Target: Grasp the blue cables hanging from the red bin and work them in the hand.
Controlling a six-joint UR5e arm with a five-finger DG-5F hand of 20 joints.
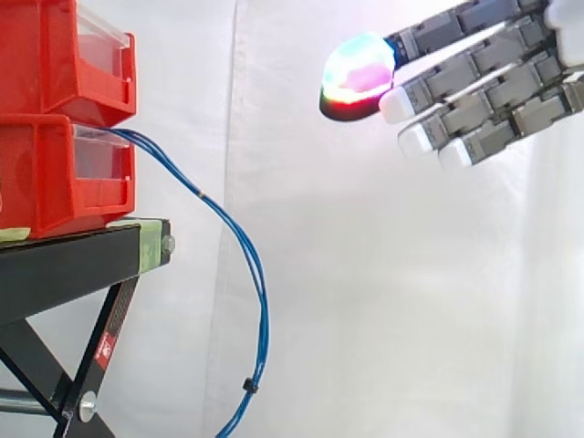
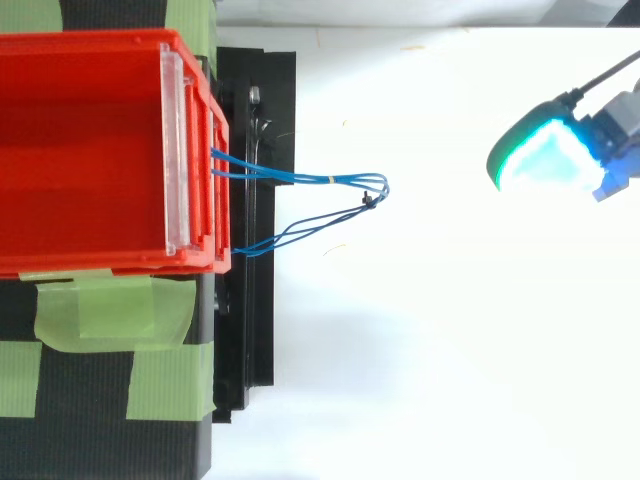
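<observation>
Thin blue cables [image 1: 245, 246] come out of the lower red bin [image 1: 55, 178] and hang in a loop down past the stand's edge. From above, the blue cables [image 2: 330, 182] reach out to the right of the red bin [image 2: 90, 150]. The hand [image 1: 474, 87] is at the upper right, well apart from the cables, with its fingers straight and pointing left toward the bins. It holds nothing. One fingertip [image 1: 359, 75] glows in mixed colours. In the top view the hand [image 2: 615, 125] enters at the right edge with a cyan-glowing fingertip [image 2: 545, 158].
Two red bins are stacked, the upper red bin [image 1: 64, 55] above the lower. They rest on a black stand [image 1: 82, 260] with green tape [image 2: 100, 320]. A white curtain [image 1: 383, 274] hangs behind. A small black clip [image 1: 247, 387] binds the cables low down.
</observation>
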